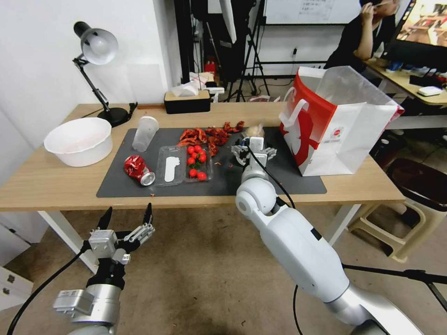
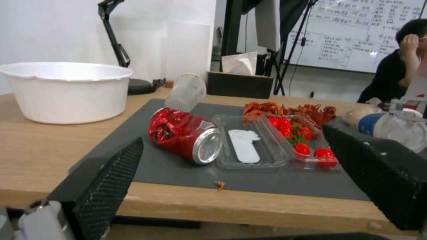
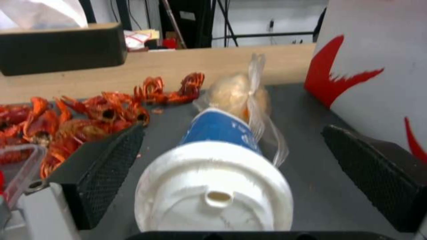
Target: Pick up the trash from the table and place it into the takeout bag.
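Two grippers are in view. The right gripper (image 3: 231, 173) is extended over the mat (image 1: 260, 184), fingers spread wide on either side of the blue cup (image 3: 218, 133) without touching it. That cup lies on its side on the mat, its white lid (image 3: 213, 193) toward the wrist camera. A knotted bag (image 3: 240, 93) rests against the cup's far end, just beside the takeout bag (image 1: 344, 135), which stands upright and open at the mat's right end. Crayfish shells (image 1: 209, 136) are strewn along the mat's far edge. A clear tray (image 1: 179, 165) holding cherry tomatoes (image 1: 195, 160) sits at mid-mat. The crushed can (image 1: 138, 169) lies just left of the tray; the frosted cup (image 1: 145, 133) lies behind the can. Off the mat's left end stands a white bowl (image 1: 79, 141). The left gripper (image 1: 126, 217) hovers above table height at the near (image 1: 46, 181) edge, near the can, fingers spread, empty.
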Robot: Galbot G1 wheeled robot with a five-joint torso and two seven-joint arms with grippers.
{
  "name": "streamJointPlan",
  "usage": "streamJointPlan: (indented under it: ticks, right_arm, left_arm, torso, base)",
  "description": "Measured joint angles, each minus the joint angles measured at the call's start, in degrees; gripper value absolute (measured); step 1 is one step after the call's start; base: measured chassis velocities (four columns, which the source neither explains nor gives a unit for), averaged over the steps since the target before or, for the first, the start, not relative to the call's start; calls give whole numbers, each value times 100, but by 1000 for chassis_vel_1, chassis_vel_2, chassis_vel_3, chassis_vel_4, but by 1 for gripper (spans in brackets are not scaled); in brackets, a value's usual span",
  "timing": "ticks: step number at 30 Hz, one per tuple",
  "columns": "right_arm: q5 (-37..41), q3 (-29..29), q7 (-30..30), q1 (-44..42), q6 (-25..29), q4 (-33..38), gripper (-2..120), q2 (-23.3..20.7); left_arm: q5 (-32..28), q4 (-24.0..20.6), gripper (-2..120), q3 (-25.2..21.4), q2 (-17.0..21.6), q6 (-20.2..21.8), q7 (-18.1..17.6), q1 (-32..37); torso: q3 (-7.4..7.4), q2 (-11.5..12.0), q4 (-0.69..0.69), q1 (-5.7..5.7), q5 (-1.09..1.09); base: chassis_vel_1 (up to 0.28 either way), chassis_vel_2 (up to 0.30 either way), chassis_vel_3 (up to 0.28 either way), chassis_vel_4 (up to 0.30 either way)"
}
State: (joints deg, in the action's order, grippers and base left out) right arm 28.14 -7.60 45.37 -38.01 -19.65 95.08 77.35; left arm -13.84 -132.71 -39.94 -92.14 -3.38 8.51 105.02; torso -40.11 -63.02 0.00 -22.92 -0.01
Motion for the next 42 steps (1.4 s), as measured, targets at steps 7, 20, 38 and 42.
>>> streamJointPlan:
  ticks: [7,20,38,42]
  right_arm:
    - [231,8,152,85,-100,-138,100,39]
    - [606,-25,371,125,-195,-412,100,269]
    - [1069,165,316,-34,21,-477,83,179]
    - [1122,191,279,-87,64,-368,75,119]
  left_arm:
    - [-11,49,100,10,0,-24,0,-10]
    - [-173,101,100,-8,0,-33,6,-21]
    - [-125,58,100,31,0,-4,59,50]
    - [-113,58,100,23,0,4,60,39]
  torso:
    - [0,0,0,0,1]
    - [0,-1,0,0,0]
    - [0,-1,0,1,1]
    - [0,0,0,1,1]
  base:
    - [0,0,0,0]
    - [0,0,0,0]
    - [0,0,0,0]
    - [0,0,0,0]
